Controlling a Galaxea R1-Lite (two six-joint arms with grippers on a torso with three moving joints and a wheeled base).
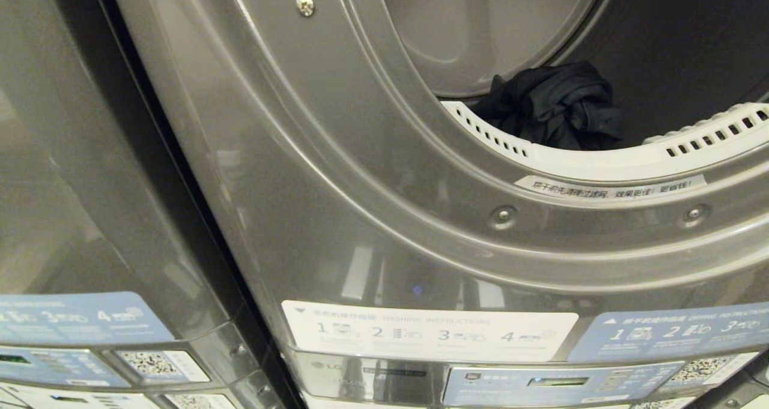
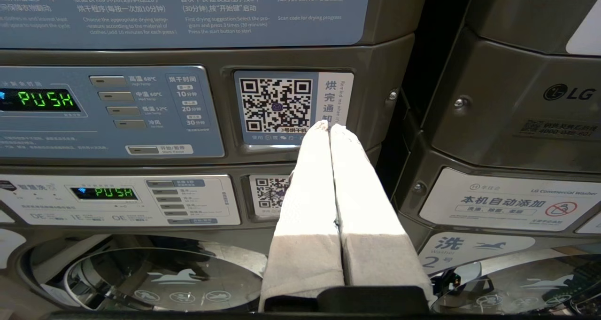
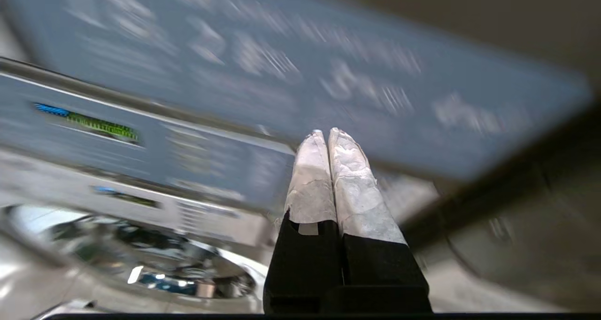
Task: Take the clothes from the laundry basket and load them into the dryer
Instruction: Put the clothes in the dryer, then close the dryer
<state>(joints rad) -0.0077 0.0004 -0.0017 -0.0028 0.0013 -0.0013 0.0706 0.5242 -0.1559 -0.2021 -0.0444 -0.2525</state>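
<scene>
Dark crumpled garment (image 1: 556, 106) lying in dryer drum (image 1: 679, 42), upper right of head frame; judged soft, light, limp, best pinched at a raised fold; left pincer (image 2: 328, 125) and right pincer (image 3: 327, 132) both closed, empty.

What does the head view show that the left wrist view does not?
Only the head view shows the open grey dryer drum, a crumpled black garment inside it and the white slotted lint guard. Only the left wrist view shows the shut left hand and a green PUSH display. Both show grey machine fronts with blue instruction labels.
</scene>
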